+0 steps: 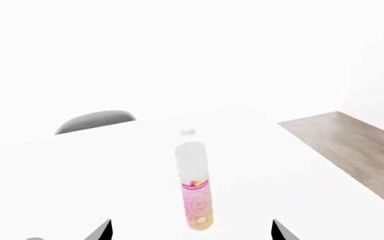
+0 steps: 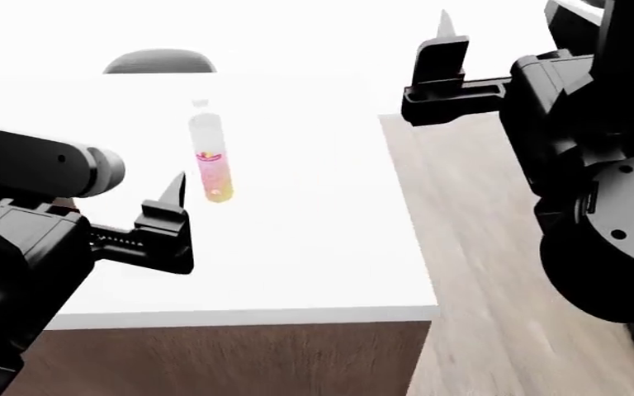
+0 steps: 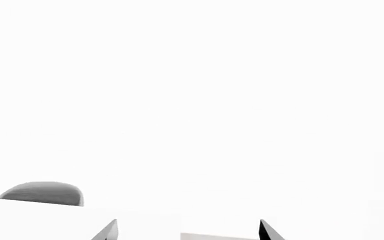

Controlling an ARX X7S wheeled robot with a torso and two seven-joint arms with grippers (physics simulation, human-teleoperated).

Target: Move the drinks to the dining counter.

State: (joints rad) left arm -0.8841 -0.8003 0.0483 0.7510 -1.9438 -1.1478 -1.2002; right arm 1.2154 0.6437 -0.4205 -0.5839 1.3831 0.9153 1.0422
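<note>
One drink, a clear pink-labelled bottle (image 2: pixel 211 161), is on the white dining counter (image 2: pixel 306 247) with its cap end pointing away from me. I cannot tell whether it stands or lies. My left gripper (image 2: pixel 174 198) is open just short of the bottle's base and does not touch it. In the left wrist view the bottle (image 1: pixel 193 185) sits centred between the spread fingertips of the left gripper (image 1: pixel 192 227). My right gripper (image 2: pixel 446 41) is raised at the far right, open and empty; the right wrist view shows the right gripper (image 3: pixel 186 227) with nothing between its tips.
A grey chair back (image 2: pixel 158 61) shows past the counter's far edge. The counter's right edge meets a wood floor (image 2: pixel 494 247). Its brown wood-grain front panel (image 2: pixel 229 355) is just below me.
</note>
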